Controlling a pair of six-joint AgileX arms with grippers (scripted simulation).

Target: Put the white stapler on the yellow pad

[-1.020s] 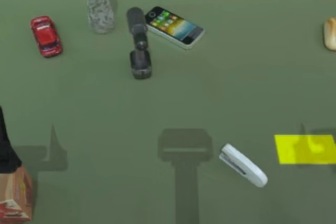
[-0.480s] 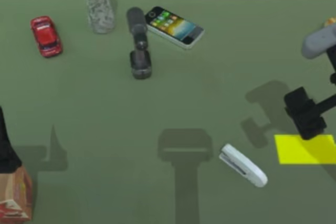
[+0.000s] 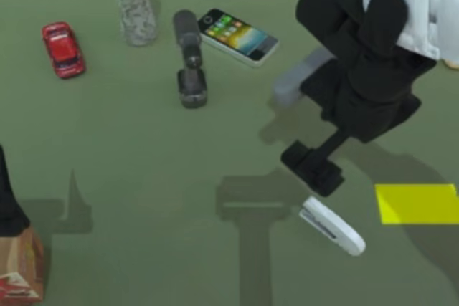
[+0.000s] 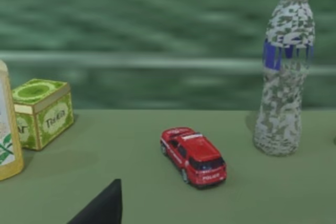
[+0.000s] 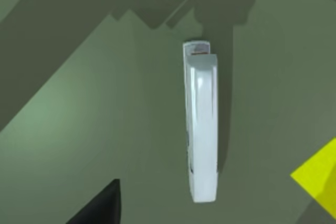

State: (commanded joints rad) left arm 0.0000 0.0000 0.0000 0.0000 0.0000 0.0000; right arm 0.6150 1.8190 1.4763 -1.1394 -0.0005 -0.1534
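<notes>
The white stapler [image 3: 332, 226] lies flat on the green table at the front right, slanted; in the right wrist view the stapler [image 5: 200, 124] fills the middle. To its right lies the yellow pad [image 3: 417, 203], of which one corner [image 5: 320, 177] shows in the right wrist view. My right gripper [image 3: 313, 170] hangs just above and behind the stapler's back end, open, holding nothing; one dark finger [image 5: 102, 205] shows, apart from the stapler. My left gripper [image 3: 8, 206] is parked at the table's left edge.
At the back stand a red toy car [image 3: 63, 49], a bottle [image 3: 133, 1], a dark cylindrical tool [image 3: 190, 59] and a smartphone [image 3: 238, 36]. A brown carton [image 3: 18, 266] sits at the front left. A green tea box [image 4: 42, 111] shows in the left wrist view.
My right arm has swung in from the right edge, over the yellow pad, to a spot just behind the stapler. The stapler, pad and left arm have not moved.
</notes>
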